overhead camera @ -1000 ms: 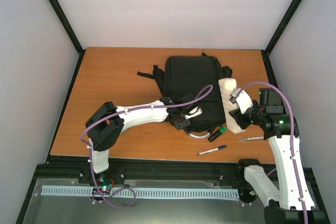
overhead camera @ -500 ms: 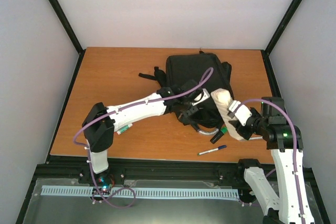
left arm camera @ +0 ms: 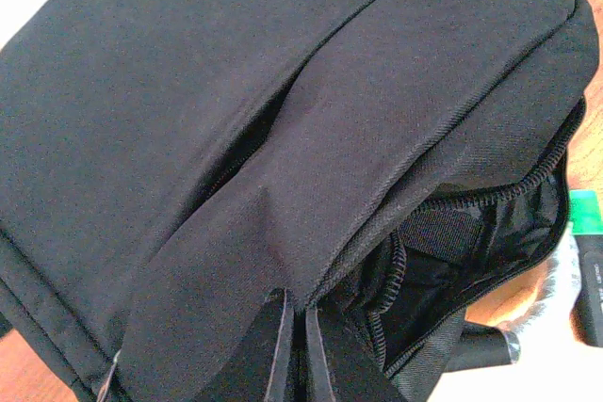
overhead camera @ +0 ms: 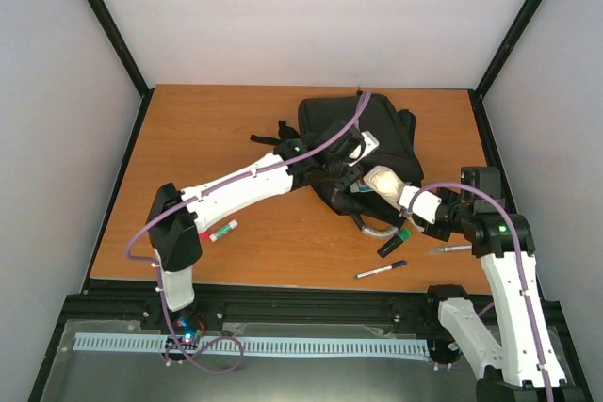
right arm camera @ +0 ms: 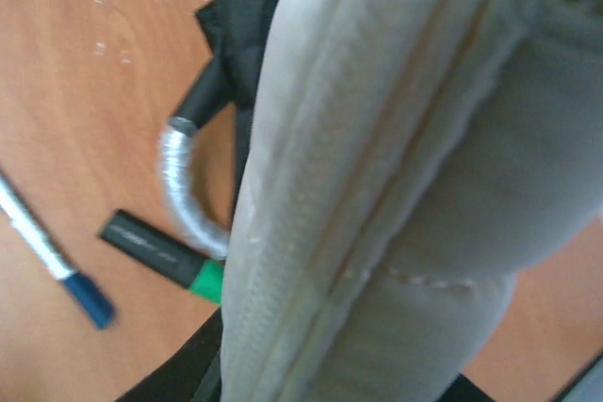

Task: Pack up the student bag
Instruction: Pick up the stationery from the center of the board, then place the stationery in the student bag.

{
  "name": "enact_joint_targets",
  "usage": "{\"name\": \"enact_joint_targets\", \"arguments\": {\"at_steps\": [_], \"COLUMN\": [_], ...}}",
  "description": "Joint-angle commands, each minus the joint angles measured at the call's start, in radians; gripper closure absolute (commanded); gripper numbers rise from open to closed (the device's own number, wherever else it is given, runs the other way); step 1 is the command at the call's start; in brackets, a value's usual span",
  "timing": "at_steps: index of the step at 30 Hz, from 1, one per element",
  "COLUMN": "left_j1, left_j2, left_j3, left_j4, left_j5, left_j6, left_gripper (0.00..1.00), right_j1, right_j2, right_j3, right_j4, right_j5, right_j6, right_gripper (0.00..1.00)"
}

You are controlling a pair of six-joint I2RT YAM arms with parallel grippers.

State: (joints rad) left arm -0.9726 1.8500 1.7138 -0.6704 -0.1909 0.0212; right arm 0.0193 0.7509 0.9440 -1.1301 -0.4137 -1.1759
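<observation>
The black student bag lies at the table's far middle, its zipped mouth gaping toward the near side. My left gripper is shut on a fold of the bag's black fabric and holds the flap up. My right gripper holds a cream pencil pouch, which sits at the bag's open mouth. In the right wrist view the pouch fills most of the frame and hides most of the fingers. The bag's silvery handle curves just below the pouch.
A black marker with a green cap and a blue pen lie near the table's front edge. A grey pen lies by the right arm. A green-and-white marker and a red one rest at the left arm's elbow.
My left gripper shut on the bag's fabric and moved up and away, lifting the flap. My right gripper carried the pouch left, from beside the bag to its opening.
</observation>
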Motion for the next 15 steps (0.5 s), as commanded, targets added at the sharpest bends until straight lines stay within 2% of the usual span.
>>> {"name": "enact_joint_targets", "arguments": {"at_steps": [1, 5, 9, 15], "left_j1": [0.039, 0.059, 0.065, 0.075], "left_j2": [-0.066, -0.089, -0.112, -0.163], "left_j3": [0.054, 0.021, -0.011, -0.084], "left_j4": [0.077, 0.106, 0.117, 0.154], "left_j5": [0.043, 0.058, 0.019, 0.019], "left_j6": [-0.064, -0.098, -0.112, -0.111], "left_gripper": [0.99, 0.99, 0.99, 0.99], "right_j1": [0.053, 0.146, 0.292, 0.397], "right_j2": [-0.008, 0.019, 0.080, 0.156], "right_j3": [-0.034, -0.073, -0.124, -0.194], "right_j4": [0.202, 0.292, 0.385, 0.557], "right_j5": [0.088, 0.164, 0.309, 0.476], "right_j6": [-0.150, -0.202, -0.175, -0.122], "right_gripper": [0.74, 0.76, 0.77, 0.79]}}
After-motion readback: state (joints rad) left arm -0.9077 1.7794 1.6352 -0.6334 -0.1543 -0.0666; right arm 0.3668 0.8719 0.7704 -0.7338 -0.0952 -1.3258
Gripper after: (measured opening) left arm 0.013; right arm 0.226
